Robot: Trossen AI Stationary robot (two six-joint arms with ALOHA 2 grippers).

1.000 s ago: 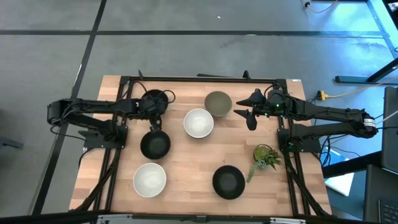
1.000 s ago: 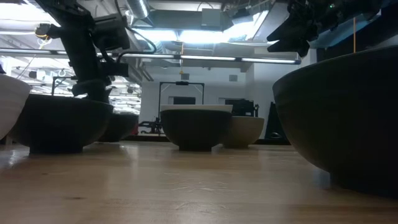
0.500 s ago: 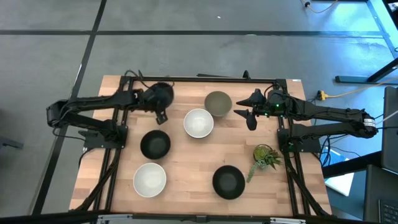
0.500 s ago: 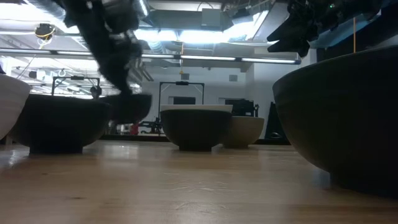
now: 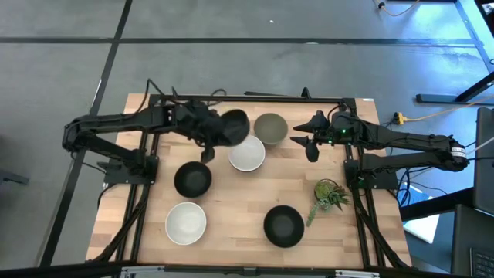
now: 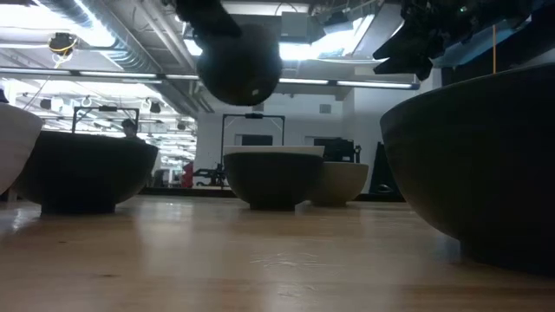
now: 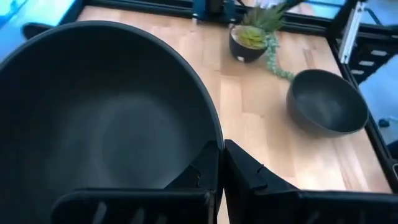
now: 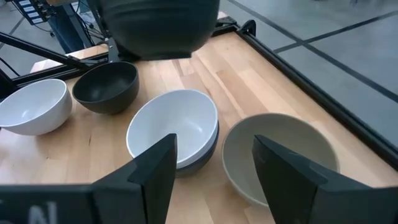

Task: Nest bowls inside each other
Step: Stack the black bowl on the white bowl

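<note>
My left gripper [image 7: 221,163] is shut on a glossy black bowl [image 5: 232,127], held in the air just beyond the white bowl [image 5: 247,153]. That white bowl sits inside another black bowl [image 8: 199,155]. A grey-green bowl [image 5: 271,127] stands to its right. A black bowl [image 5: 192,179], a white bowl [image 5: 186,222] and a black bowl [image 5: 283,225] rest on their bases nearer the front. My right gripper [image 5: 309,144] hovers open, right of the grey-green bowl. My left gripper pinches the black bowl's rim [image 7: 210,134], one finger inside the bowl and one outside. The bowl is lifted clear of the table, high above the other bowls [image 6: 239,62].
A small potted plant sprig [image 5: 330,194] stands near the table's right edge, between the right arm and the front black bowl. Bare wood [image 5: 239,201] lies in the middle of the table. Black frame rails [image 5: 247,99] run along the far edge.
My left gripper has lifted the black bowl from the far-left part of the table. It has carried the bowl upward and to the right, toward the white bowl. My right arm has kept still.
</note>
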